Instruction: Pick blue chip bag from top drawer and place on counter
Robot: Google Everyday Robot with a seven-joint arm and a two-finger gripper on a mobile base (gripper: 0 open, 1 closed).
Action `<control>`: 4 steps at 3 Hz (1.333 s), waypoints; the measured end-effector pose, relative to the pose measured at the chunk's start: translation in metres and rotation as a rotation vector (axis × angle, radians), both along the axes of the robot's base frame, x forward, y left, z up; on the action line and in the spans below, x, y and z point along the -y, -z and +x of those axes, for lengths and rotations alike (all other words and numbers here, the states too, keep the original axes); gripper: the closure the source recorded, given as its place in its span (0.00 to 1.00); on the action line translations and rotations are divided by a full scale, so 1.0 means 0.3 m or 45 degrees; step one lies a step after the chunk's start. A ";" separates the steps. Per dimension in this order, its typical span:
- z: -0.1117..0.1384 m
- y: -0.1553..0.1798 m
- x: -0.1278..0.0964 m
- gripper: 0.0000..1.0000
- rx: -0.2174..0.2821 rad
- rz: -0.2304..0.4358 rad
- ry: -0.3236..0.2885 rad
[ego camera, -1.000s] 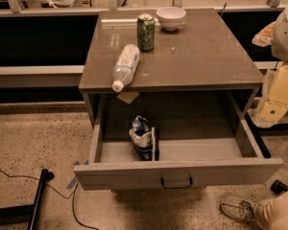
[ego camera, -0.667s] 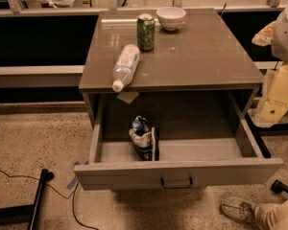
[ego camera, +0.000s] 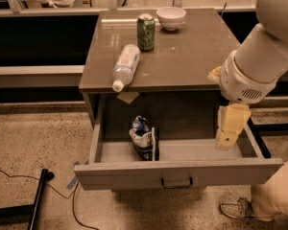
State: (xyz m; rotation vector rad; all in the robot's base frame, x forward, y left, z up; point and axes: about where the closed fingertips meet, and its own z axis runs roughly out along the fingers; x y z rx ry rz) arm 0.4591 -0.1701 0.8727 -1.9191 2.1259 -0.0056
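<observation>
The top drawer (ego camera: pixel 134 174) is pulled open below the counter (ego camera: pixel 182 56). The blue chip bag (ego camera: pixel 143 137), dark blue and crumpled, stands inside the drawer left of its middle. My gripper (ego camera: pixel 227 137) hangs from the white arm (ego camera: pixel 259 56) over the right part of the drawer. It points down, sits well to the right of the bag and does not touch it. It holds nothing that I can see.
On the counter lie a clear water bottle (ego camera: pixel 125 66) near the front left edge, a green can (ego camera: pixel 146 31) and a white bowl (ego camera: pixel 171 17) at the back. A person's leg (ego camera: pixel 278 190) and shoe (ego camera: pixel 235 210) are at lower right. A dark stand (ego camera: pixel 36 200) and cable lie on the floor at left.
The arm has swung left from the right edge of the view, and the gripper now hangs over the right part of the open drawer. The bag has not moved.
</observation>
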 end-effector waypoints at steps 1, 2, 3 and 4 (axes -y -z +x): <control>0.001 0.001 -0.001 0.00 -0.001 -0.008 -0.014; 0.078 0.102 -0.058 0.00 0.046 -0.155 -0.305; 0.180 0.225 -0.096 0.00 0.126 -0.330 -0.636; 0.189 0.221 -0.081 0.00 0.149 -0.380 -0.744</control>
